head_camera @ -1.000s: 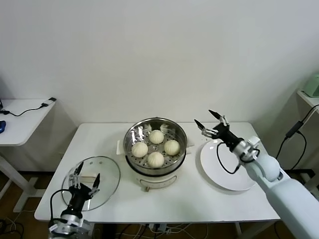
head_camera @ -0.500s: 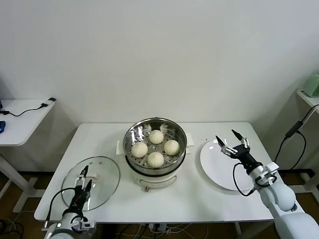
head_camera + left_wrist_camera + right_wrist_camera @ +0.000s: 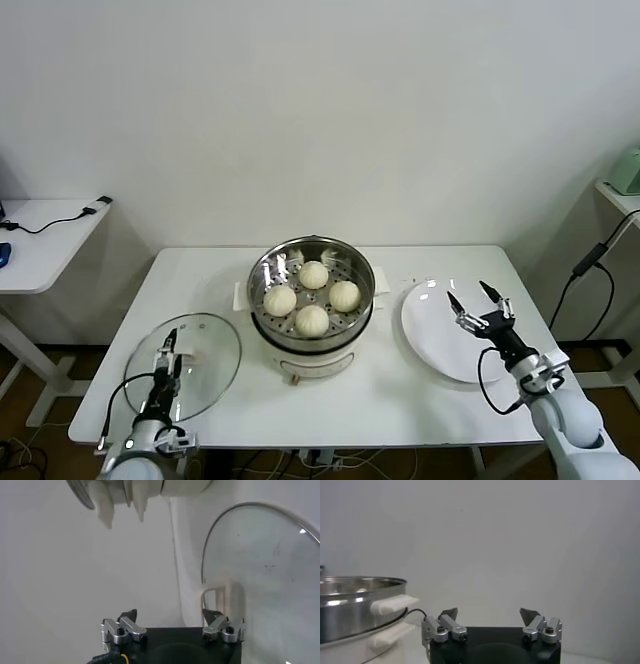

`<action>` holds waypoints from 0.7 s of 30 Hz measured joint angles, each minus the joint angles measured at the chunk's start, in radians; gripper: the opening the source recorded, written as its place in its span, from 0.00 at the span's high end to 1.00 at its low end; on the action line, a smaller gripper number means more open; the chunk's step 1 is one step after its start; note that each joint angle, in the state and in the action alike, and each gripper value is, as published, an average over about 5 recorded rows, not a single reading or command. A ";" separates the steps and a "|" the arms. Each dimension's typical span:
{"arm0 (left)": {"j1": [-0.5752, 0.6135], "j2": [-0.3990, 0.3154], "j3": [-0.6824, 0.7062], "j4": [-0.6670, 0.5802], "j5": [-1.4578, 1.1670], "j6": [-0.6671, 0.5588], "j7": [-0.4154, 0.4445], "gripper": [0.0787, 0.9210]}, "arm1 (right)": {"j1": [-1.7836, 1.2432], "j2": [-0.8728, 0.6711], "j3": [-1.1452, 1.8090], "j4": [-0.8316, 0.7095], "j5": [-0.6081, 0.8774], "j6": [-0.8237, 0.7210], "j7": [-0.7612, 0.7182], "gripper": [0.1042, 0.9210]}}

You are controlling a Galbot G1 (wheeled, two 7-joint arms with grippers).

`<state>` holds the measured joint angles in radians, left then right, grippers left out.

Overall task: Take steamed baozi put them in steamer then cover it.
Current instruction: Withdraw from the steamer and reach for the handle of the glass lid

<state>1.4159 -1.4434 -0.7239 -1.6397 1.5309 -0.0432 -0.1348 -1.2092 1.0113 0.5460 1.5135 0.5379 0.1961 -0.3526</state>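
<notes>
Hovering over the cover's [image 3: 183, 364] near edge, left tool [image 3: 169, 350] open.

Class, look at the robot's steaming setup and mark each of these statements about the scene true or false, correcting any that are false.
1. All four baozi sit inside the steamer. True.
2. The glass cover is on the steamer. False: it lies flat on the table, to the steamer's left.
3. The right end effector is open and holds nothing. True.
4. The white plate has one baozi left on it. False: the plate is bare.
5. The left end effector is shut on the cover's handle. False: it is open, over the cover near the handle.
</notes>
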 measured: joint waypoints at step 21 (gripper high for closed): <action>-0.103 0.026 0.008 0.149 -0.026 0.000 -0.069 0.24 | -0.038 0.037 0.052 -0.034 -0.042 0.026 -0.036 0.12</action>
<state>1.3133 -1.4172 -0.7155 -1.4904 1.5048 -0.0436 -0.2034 -1.2468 1.0481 0.5978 1.4792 0.4959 0.2221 -0.3883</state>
